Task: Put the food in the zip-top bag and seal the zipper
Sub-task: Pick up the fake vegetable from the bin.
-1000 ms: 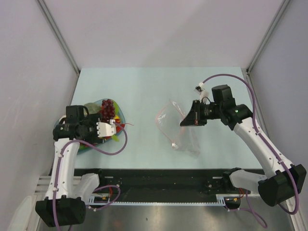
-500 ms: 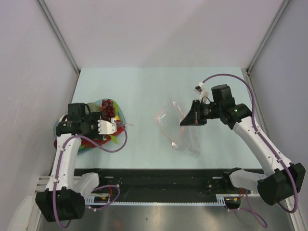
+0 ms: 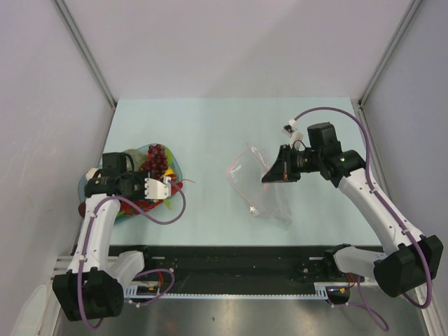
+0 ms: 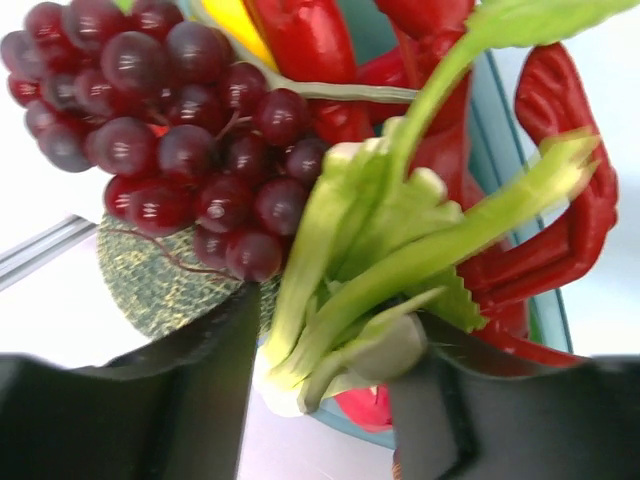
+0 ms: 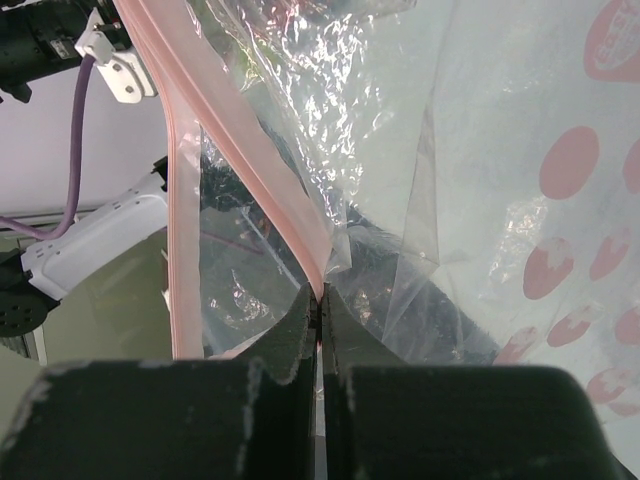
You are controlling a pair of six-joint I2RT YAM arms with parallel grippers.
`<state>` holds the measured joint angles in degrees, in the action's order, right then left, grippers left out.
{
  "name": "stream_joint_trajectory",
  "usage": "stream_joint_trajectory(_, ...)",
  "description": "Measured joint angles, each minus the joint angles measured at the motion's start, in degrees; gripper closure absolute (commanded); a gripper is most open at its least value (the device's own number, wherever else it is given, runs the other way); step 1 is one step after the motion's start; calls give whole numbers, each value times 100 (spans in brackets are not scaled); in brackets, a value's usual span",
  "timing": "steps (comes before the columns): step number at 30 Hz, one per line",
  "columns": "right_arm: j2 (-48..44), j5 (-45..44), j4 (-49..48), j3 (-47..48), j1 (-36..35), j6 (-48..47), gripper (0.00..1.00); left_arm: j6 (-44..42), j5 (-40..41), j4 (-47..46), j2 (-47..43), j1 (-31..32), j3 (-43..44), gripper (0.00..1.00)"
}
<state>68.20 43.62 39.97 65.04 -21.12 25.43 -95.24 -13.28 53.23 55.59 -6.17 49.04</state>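
Observation:
The food lies piled in a translucent blue-green dish (image 3: 176, 166) at the table's left: a dark red grape bunch (image 4: 170, 140), a red lobster (image 4: 565, 200) and a pale green celery stalk (image 4: 400, 250). My left gripper (image 4: 325, 350) reaches in low, and its fingers press both sides of the celery's pale base. In the top view the left gripper (image 3: 162, 187) sits over the dish's middle. My right gripper (image 5: 320, 295) is shut on the pink zipper (image 5: 260, 150) and holds the clear zip-top bag (image 3: 255, 183) up with its mouth facing left.
A green netted melon piece (image 4: 160, 290) lies under the grapes, with a yellow piece (image 4: 235, 20) and a red pepper (image 4: 305, 40) beside them. Bare table separates dish and bag. A black rail (image 3: 231, 255) runs along the near edge.
The left gripper's jaws have narrowed onto the celery base, and the left arm has shifted slightly over the dish. The right arm and bag have not moved.

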Motion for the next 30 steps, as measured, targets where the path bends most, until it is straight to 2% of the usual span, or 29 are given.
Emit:
stream_joint_trajectory(7, 15, 2, 0, 0, 15, 0, 100, -87, -9, 435, 35, -2, 205, 80)
stream_joint_trajectory(13, 20, 17, 0, 0, 24, -13, 100, -164, 17, 852, -280, -9, 376, 100)
stream_joint_trajectory(20, 26, 39, -2, 0, 24, -20, 100, -181, 74, 1364, -531, -9, 815, 100)
stream_joint_trajectory(30, 26, 44, -2, 2, 37, -22, 100, 31, 101, 1504, -533, -7, 1919, 100)
